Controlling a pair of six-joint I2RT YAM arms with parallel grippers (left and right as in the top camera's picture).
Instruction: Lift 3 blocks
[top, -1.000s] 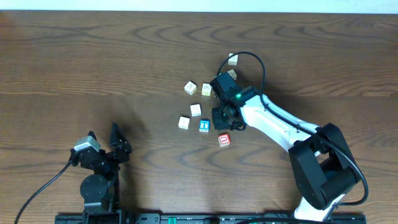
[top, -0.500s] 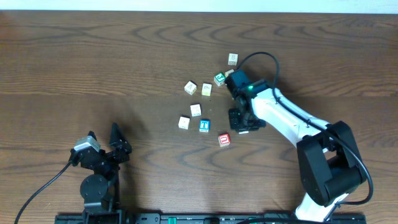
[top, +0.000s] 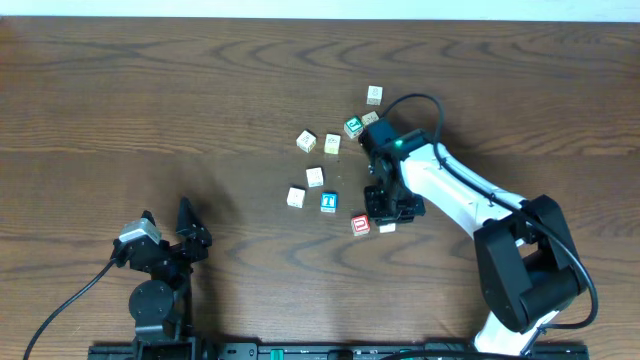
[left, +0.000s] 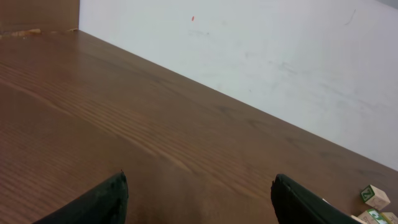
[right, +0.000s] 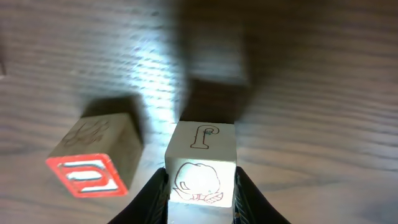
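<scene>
Right gripper (right: 199, 190) clamped on cream cube (right: 202, 163), just beside red block (right: 93, 163). I read grip as squared for placing. Left gripper (left: 199, 194) wide open, idle, well apart.

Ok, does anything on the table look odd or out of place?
Nothing stands out. The right gripper holds a cream block beside the red block; the rest lie loose on the table.

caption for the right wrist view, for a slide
Right hand closed on a cream letter cube, with a red-faced cube lying just beside it on the wooden table.
</scene>
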